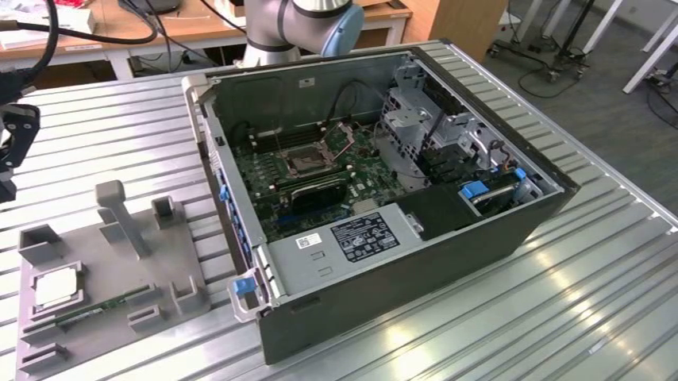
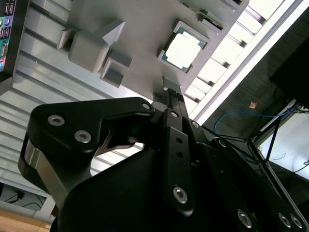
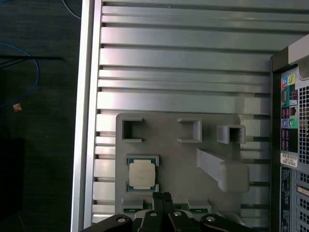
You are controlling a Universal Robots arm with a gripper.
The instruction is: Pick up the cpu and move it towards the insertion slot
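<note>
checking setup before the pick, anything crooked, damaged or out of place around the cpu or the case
Nothing stands out. The cpu lies flat and square in its recess on the grey fixture plate, the memory stick sits in its groove, and the insertion slot looks unobstructed.

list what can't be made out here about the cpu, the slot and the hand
First wrist view: the hand covers most of the green memory stick on the grey tray.
Exterior view: the insertion slot is too small to show its pins, and the hand is cut off at the exterior view's left edge.
Second wrist view: glare washes out the face of the cpu.
</note>
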